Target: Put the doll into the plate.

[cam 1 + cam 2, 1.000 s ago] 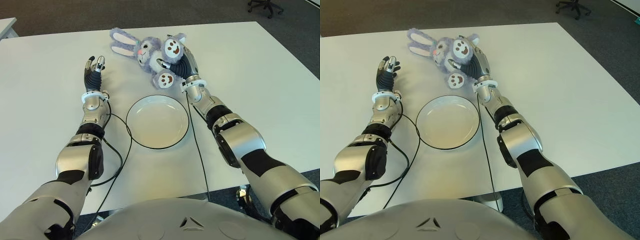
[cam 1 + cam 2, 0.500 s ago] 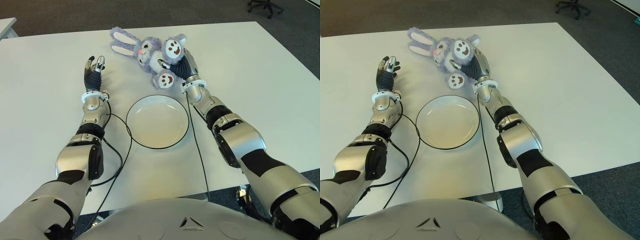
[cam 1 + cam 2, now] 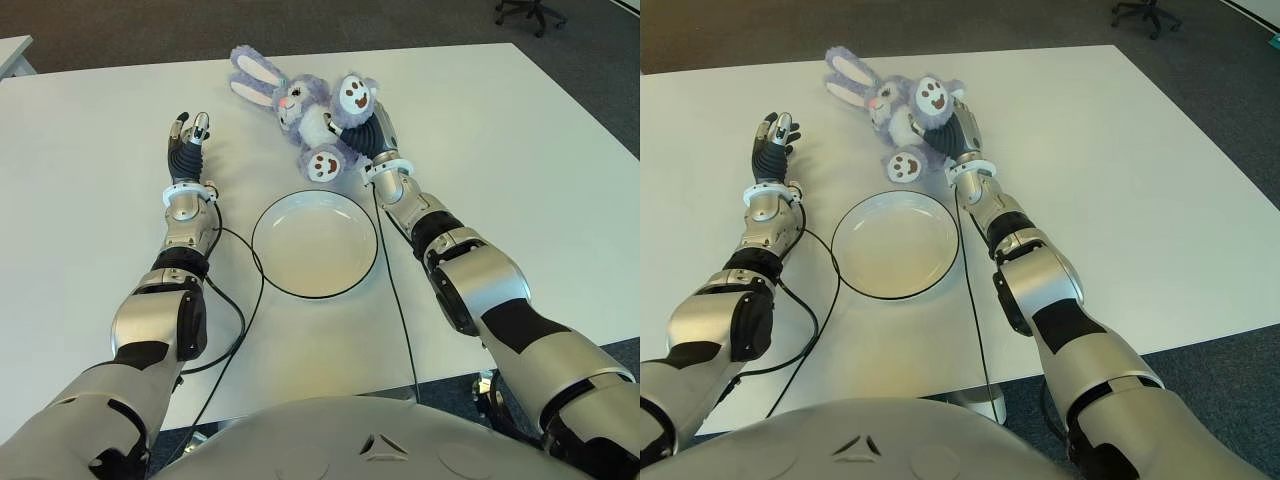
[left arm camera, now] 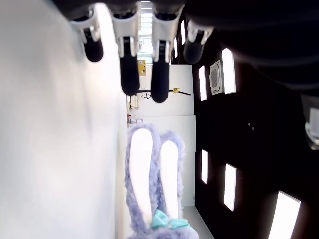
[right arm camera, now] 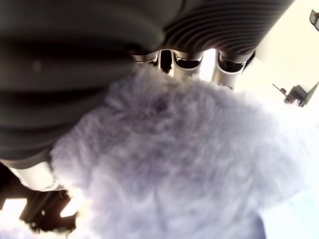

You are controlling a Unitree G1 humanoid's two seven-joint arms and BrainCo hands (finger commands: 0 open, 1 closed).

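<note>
While the right hand (image 3: 365,128) has its fingers wrapped around the doll (image 3: 305,110), a fuzzy purple bunny, the doll sits at the far side of the white tabletop (image 3: 520,160), just beyond the plate (image 3: 314,244) and not in it. Its ears point toward the far left, and one smiley-face foot hangs near the plate's far rim. You can see purple fur pressed right up against the palm in the right wrist view. The left hand (image 3: 187,142) shows left of the plate, fingers straight and relaxed, holding nothing.
</note>
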